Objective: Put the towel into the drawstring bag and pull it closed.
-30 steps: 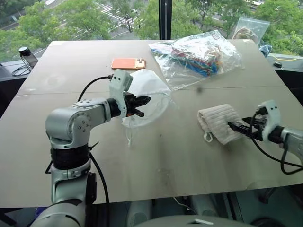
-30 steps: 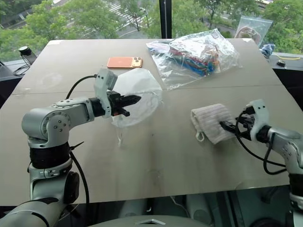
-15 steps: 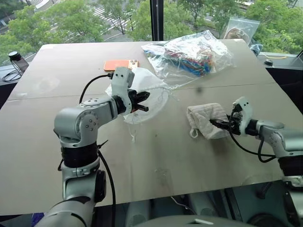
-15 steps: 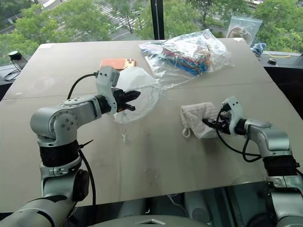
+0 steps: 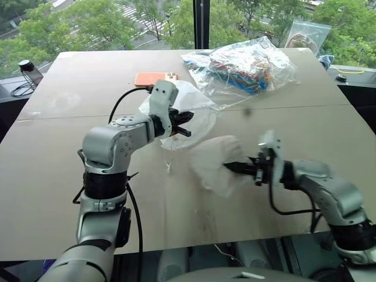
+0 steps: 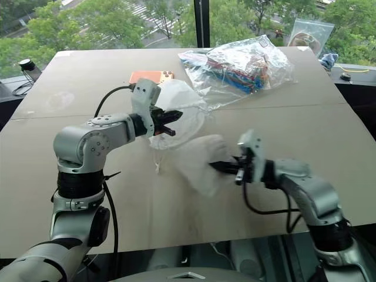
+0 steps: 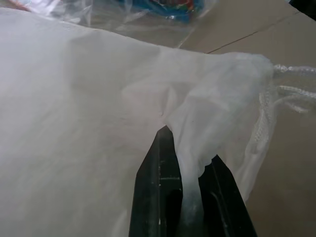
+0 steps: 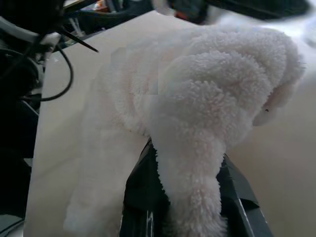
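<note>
- Pinching the drawstring bag [image 5: 191,111] by its rim at frame centre, the left gripper [image 5: 183,124] holds its mouth up for loading
- Right gripper [image 5: 230,167], clamped on the towel [image 5: 214,161], carries it just below the bag

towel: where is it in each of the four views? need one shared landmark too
Left eye view: towel at centre, held by the right gripper.
Right eye view: towel at centre.
Left wrist view: not in it.
Right wrist view: towel pinched between the black fingers.
Landmark: drawstring bag, held by the left gripper.
</note>
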Motion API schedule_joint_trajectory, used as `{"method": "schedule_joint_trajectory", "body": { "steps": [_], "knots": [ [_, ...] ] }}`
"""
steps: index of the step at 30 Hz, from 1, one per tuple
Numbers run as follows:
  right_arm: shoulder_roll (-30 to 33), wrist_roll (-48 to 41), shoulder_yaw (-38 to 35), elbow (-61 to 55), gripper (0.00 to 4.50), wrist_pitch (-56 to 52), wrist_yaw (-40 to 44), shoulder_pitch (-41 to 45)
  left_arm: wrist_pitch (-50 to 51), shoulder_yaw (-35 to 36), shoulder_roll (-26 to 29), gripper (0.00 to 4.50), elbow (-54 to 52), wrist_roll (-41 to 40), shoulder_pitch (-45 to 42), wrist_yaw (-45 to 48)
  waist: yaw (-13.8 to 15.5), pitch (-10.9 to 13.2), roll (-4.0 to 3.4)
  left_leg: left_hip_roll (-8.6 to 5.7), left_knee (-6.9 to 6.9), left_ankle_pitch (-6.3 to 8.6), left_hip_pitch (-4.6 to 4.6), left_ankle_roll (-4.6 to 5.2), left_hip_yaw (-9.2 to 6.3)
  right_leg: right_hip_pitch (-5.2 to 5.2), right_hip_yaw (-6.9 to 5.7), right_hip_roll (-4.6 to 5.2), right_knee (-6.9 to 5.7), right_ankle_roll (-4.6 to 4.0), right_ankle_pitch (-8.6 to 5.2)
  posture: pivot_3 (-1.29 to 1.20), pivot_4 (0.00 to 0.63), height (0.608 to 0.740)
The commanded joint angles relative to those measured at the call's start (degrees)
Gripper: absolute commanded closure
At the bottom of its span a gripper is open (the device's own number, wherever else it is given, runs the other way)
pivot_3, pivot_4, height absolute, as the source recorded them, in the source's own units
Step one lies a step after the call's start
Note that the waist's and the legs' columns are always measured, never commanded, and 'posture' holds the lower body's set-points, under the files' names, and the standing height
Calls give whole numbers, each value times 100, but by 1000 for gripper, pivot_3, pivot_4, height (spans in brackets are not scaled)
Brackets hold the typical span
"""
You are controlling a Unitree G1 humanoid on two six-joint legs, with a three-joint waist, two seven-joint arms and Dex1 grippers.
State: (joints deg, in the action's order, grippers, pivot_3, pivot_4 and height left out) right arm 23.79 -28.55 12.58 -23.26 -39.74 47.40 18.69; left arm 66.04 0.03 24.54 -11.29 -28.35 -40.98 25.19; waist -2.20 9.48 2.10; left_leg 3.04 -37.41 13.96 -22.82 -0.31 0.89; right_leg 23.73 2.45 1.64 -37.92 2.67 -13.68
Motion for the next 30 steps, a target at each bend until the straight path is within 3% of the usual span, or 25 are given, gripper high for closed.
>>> {"method": "schedule_joint_trajectory", "body": {
  "steps": [1,4,8,17,26,30],
  "knots": [
    [-415,831,428,824,4480,266,-750,532,-573,-348,244,4500,-201,161,-32,394,-5,0,0,0,-1,0,-1,0,1,0,1,1,1,0,0,0,150,740],
    [-785,1289,431,1700,4480,485,-1286,904,-803,-490,371,4500,-414,162,63,603,15,0,0,-1,-1,0,-4,0,5,3,1,4,1,-1,0,0,150,740],
    [-1095,1242,-89,2241,4480,603,-1647,1003,-889,-613,798,4500,-727,198,348,898,21,2,-2,0,3,0,-11,-1,6,6,0,7,5,-1,0,0,150,740],
    [-1776,45,-1448,2125,4480,457,-1863,839,-669,-663,1485,4500,-911,81,726,1357,17,3,-4,0,7,0,-15,0,4,10,-7,9,5,-1,0,0,150,740],
    [-2669,-1254,-2050,2043,4480,-248,-2249,1034,804,118,831,4500,-908,-1704,36,1731,2,5,-6,1,6,0,-16,0,1,10,-11,10,3,-1,0,0,150,740],
    [-2481,-1073,-1568,1816,4480,-454,-2150,983,1348,262,728,4500,-844,-2334,-312,1893,-15,8,-11,0,6,0,-16,0,0,9,-11,9,4,-1,0,0,150,740]
  ]
}}
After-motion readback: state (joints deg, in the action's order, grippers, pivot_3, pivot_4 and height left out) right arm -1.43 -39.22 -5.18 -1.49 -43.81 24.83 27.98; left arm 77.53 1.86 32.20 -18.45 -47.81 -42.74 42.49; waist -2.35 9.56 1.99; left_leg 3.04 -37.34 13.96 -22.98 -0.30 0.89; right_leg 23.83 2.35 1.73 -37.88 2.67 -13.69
